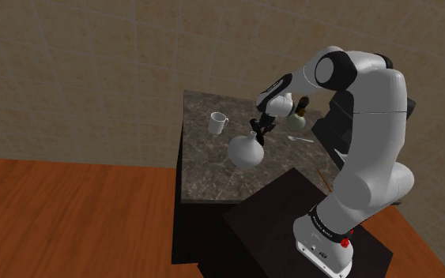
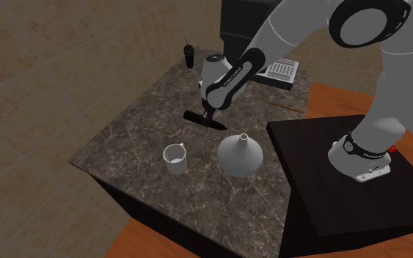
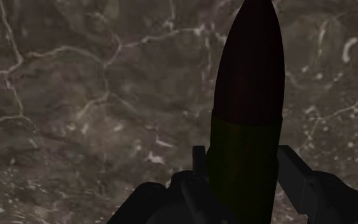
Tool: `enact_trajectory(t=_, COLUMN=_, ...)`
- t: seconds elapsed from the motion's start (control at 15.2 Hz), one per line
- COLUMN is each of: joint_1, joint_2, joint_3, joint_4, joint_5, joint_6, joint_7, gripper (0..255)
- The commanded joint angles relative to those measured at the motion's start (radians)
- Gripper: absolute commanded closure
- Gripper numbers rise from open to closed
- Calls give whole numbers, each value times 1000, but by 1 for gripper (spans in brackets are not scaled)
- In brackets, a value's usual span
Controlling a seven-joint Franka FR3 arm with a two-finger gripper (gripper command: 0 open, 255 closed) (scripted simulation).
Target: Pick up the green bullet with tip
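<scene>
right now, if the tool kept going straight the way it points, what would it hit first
The tool points down at the marble tabletop, and the dark bullet is held between its fingers, so it would probably hit the tabletop first. How much gap there is looks unclear.

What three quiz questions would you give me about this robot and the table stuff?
1. True or false: the black gripper clasps the dark green bullet with a dark red tip.
2. The white mug stands on: A the dark veined stone counter, B the wooden floor, C the black stand?
3. Fill in: the narrow neck of the white round-bellied vase points ___.
Key: 1 true; 2 A; 3 up.
</scene>
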Motion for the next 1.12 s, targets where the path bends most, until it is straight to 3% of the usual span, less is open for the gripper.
enact_trajectory(t=0.0, joint_1=4, joint_2=-11, joint_3=-4, joint_4=-3, joint_5=-4, joint_6=-8, joint_7=3, gripper=255)
enact_trajectory(t=1.06, joint_1=47, joint_2=-170, joint_3=-61, joint_4=-34, joint_5=-67, joint_6=-136, joint_7=50, gripper=255)
